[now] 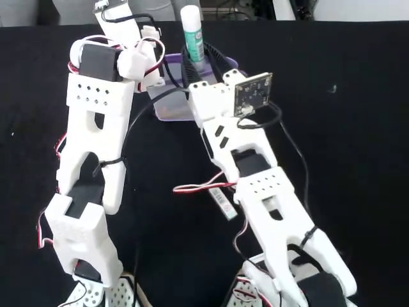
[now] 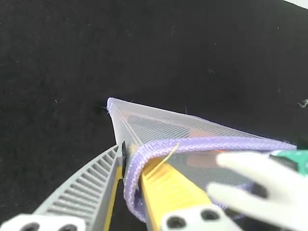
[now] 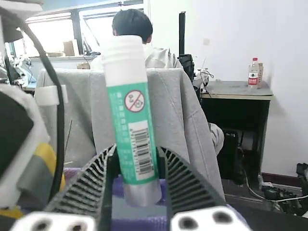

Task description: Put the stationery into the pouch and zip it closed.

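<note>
Glue stick [image 3: 132, 125] upright in the right gripper [image 3: 137, 154], the two ribbed jaws closed narrowly on the lower half of the tube, cap end up and base pointing down. Just under that base runs the purple rim [image 3: 115, 185] of the pouch [image 1: 169, 105], so the stick's long axis stands vertical above the mouth, at the far end of the pouch as seen in the high view.

The left gripper [image 2: 129, 159] is clamped on the same purple rim, one grey ribbed finger outside and one yellow-faced finger inside. It lifts the edge so that the mesh wall stretches away from it and the mouth stands open. The pouch hangs above the black table [image 1: 345, 128] between the heads of the two arms, under the right gripper and beside the left one.

The relation that matters looks simple: the pouch is below the held glue stick, not to its side, and the right arm is the one placed to deliver. A straight descent or a release should send it in base first. The likely risk is the base catching on the raised rim.

A small pale oblong [image 1: 222, 203] lies on the table between the arms, well apart from the pouch. What it is cannot be told.
</note>
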{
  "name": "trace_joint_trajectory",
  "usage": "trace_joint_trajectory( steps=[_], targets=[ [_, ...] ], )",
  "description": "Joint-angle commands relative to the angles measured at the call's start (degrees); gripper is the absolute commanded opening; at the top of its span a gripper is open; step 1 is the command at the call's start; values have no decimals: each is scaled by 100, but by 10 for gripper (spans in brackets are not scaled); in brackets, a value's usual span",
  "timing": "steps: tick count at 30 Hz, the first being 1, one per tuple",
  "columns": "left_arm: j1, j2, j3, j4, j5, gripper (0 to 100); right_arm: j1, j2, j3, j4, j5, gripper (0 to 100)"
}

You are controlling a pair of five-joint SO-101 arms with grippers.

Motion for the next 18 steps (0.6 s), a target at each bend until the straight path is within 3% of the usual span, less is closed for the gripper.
trace_joint_trajectory(
  steps=[1,18],
  targets=[
    [-145,35,145,53,62,30,35,435,22,-105,-211,83],
    [-145,53,154,53,53,30,-53,435,22,-62,-176,109]
  ],
)
